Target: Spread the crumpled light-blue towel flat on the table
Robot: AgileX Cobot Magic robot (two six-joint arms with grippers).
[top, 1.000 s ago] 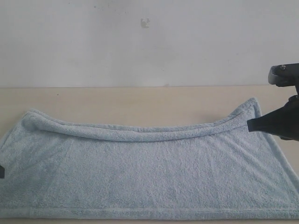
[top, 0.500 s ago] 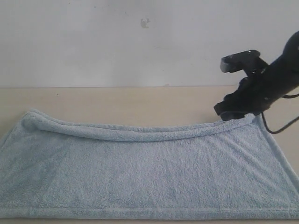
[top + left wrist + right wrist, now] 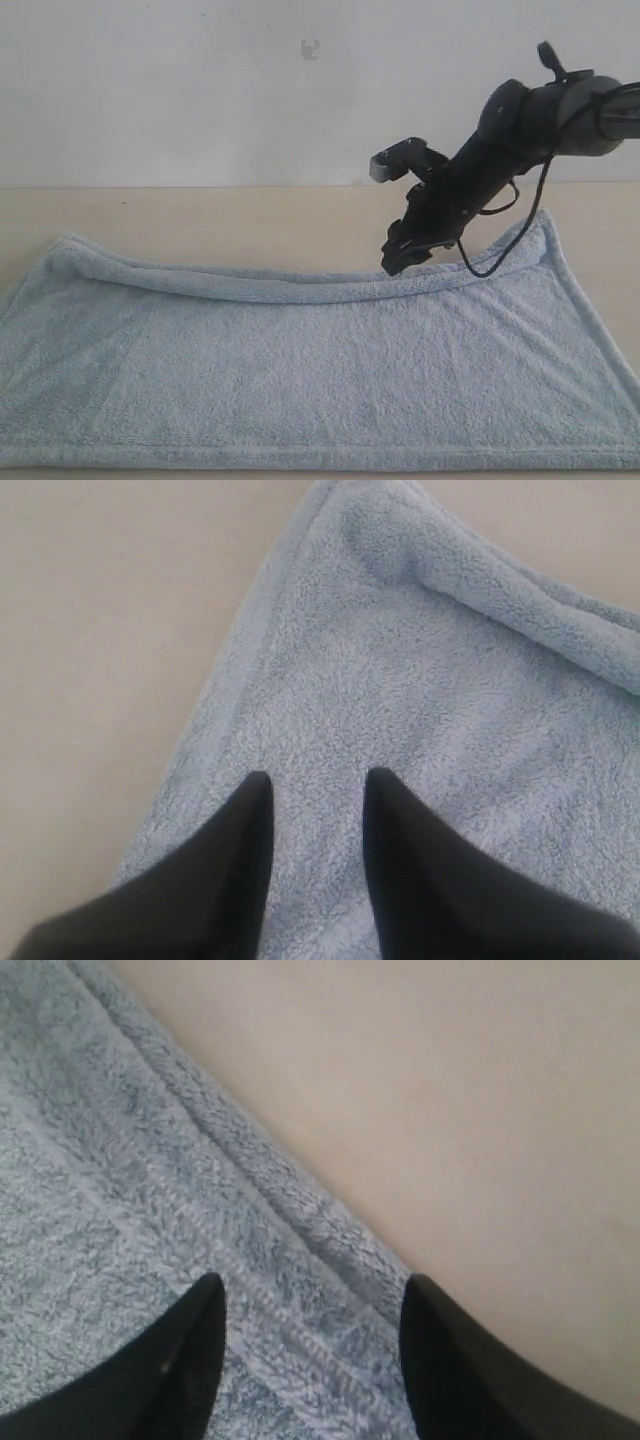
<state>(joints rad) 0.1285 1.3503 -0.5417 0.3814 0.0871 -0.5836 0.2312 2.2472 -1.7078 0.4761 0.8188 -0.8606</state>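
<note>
Towel: spread on table, far edge rolled.
Left gripper: parted, nothing clamped, near towel corner.
Right gripper: parted wide over far hem.

free: table strip behind towel | blocked: right claw seemingly just over far hem

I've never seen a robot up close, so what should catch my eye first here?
A large pale-blue towel covers most of the cream table, its far edge bunched into a thick ridge. A black robot arm reaches in from the upper right, its gripper open close over that ridge.
</note>
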